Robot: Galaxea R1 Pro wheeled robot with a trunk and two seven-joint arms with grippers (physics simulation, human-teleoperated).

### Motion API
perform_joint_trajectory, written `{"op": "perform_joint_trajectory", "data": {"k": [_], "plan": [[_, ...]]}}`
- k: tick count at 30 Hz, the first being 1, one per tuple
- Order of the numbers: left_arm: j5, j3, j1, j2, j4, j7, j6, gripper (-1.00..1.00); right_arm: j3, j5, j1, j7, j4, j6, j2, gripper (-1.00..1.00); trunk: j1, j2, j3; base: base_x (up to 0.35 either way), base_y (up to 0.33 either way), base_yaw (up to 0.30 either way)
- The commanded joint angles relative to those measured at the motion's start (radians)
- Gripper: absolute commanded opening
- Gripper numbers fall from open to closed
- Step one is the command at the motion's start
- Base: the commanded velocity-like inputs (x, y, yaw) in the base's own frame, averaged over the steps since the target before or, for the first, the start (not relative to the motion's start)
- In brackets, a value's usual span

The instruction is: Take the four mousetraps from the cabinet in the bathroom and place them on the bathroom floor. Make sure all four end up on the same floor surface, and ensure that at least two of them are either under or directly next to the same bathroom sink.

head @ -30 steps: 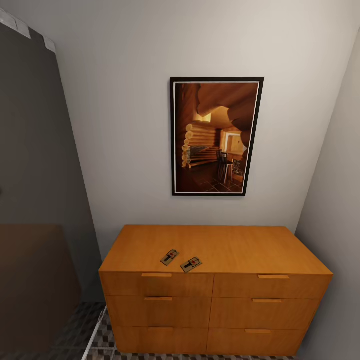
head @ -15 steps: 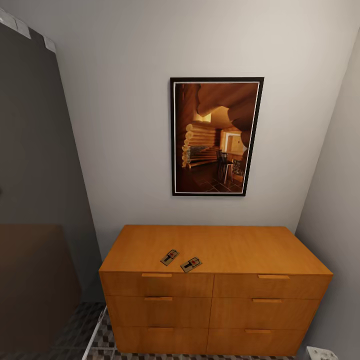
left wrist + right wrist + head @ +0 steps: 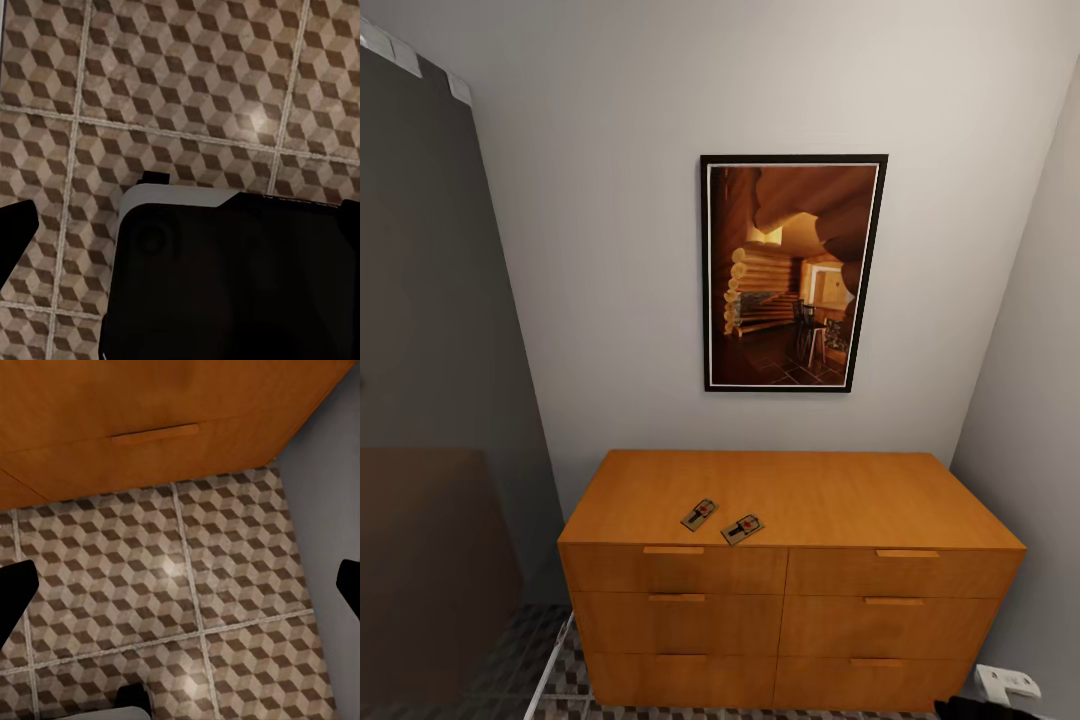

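Two mousetraps lie on the flat top of the orange-brown cabinet [image 3: 840, 495] near its front edge, one [image 3: 699, 515] just left of the other [image 3: 742, 529]. A white and black part of my right arm [image 3: 1006, 685] shows low at the cabinet's right end. My right gripper [image 3: 182, 592] is open over the cube-patterned bathroom floor [image 3: 225, 607], facing a low drawer front [image 3: 154, 405] of the cabinet. My left gripper [image 3: 180, 225] is open too, with nothing between its fingers, above the floor tiles [image 3: 187, 75] and my own dark base [image 3: 232, 285].
A framed picture [image 3: 792, 272] hangs on the pale wall above the cabinet. A dark grey panel [image 3: 430, 330] stands at the left and a grey wall [image 3: 1035, 420] closes the right side. A strip of tiled floor [image 3: 565, 680] shows left of the cabinet.
A part of my right arm has risen into the head view at the bottom right corner. The cabinet, the two mousetraps and the camera have not moved.
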Motion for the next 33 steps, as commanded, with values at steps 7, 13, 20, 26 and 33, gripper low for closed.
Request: {"op": "perform_joint_trajectory", "data": {"k": [7,13,20,26,33], "plan": [[0.004,0.006,0.000,0.000,0.001,0.000,-0.003,1.00,-0.003,0.001,-0.001,0.006,-0.008,0.010,0.001,1.00,0.000,-0.001,0.000,0.000,0.000,0.000],[0.004,0.007,0.000,0.001,0.001,0.000,-0.004,1.00,-0.004,0.000,-0.001,0.006,-0.009,0.011,0.001,1.00,0.000,-0.001,0.000,0.000,0.000,0.000],[0.005,0.008,0.000,0.001,0.001,0.001,-0.004,1.00,-0.002,0.000,-0.001,0.006,-0.008,0.012,0.000,1.00,0.000,-0.001,0.000,0.000,0.000,0.000],[0.006,0.009,0.000,0.001,0.001,0.001,-0.004,1.00,0.000,0.000,-0.001,0.006,-0.006,0.013,0.000,1.00,0.000,-0.001,0.000,0.000,0.000,0.000],[0.006,0.011,0.000,0.001,0.001,0.001,-0.005,1.00,0.003,0.000,-0.001,0.006,0.031,0.013,-0.001,1.00,0.000,-0.001,0.000,0.000,0.000,0.000]]}}
